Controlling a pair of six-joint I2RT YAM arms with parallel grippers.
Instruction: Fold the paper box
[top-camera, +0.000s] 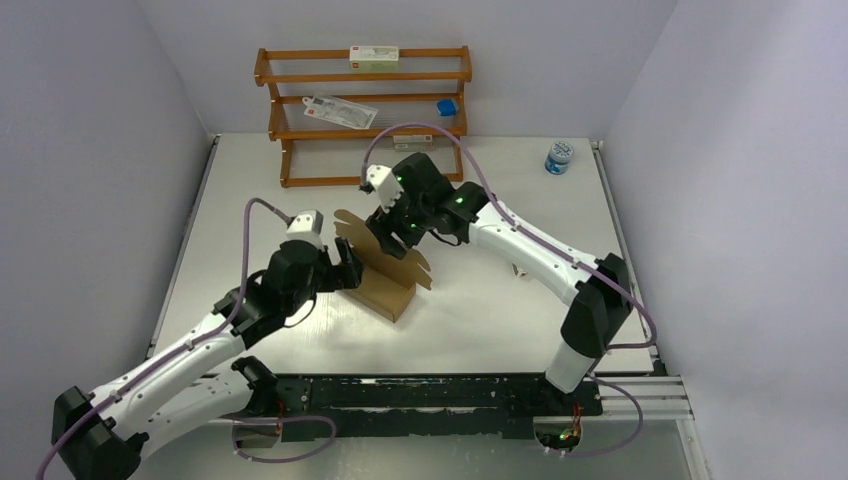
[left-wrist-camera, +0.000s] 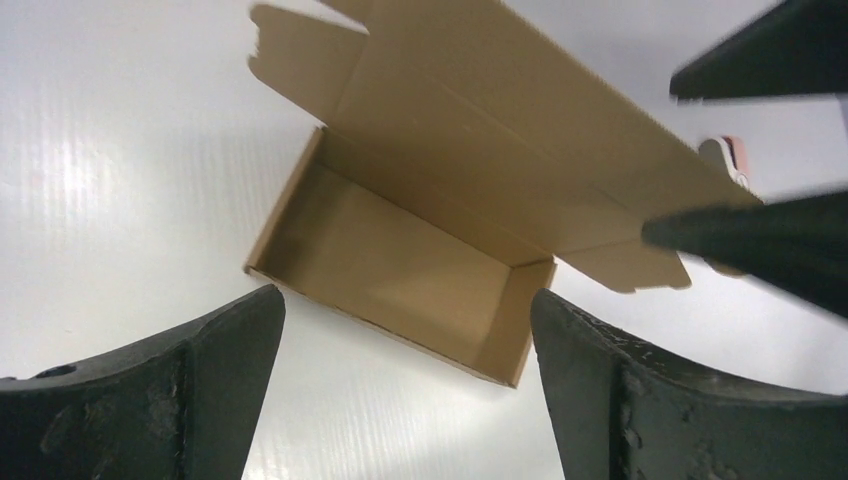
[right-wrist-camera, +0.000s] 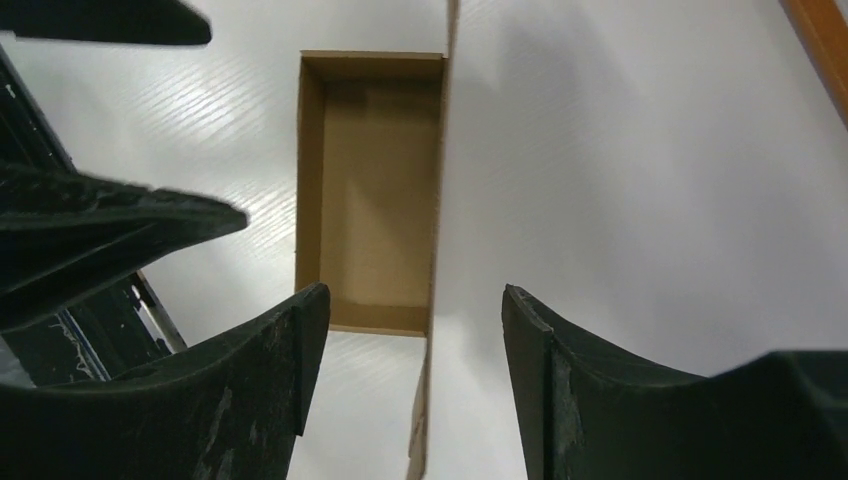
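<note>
The brown paper box (top-camera: 392, 296) sits mid-table as an open tray (left-wrist-camera: 400, 250) with its lid flap (left-wrist-camera: 480, 120) standing up along the far side. My left gripper (left-wrist-camera: 405, 295) is open, just short of the tray's near wall and touching nothing; in the top view it is at the box's left end (top-camera: 347, 268). My right gripper (right-wrist-camera: 410, 290) is open and straddles the upright lid (right-wrist-camera: 437, 200), which shows edge-on between the fingers with a gap on each side. From above, the right gripper (top-camera: 388, 236) hangs over the lid's top edge.
A wooden rack (top-camera: 365, 110) at the back holds white-and-green cartons and a small blue thing (top-camera: 446, 106). A blue-lidded jar (top-camera: 559, 157) stands back right. A tiny pink-and-white item (left-wrist-camera: 730, 155) lies just right of the box.
</note>
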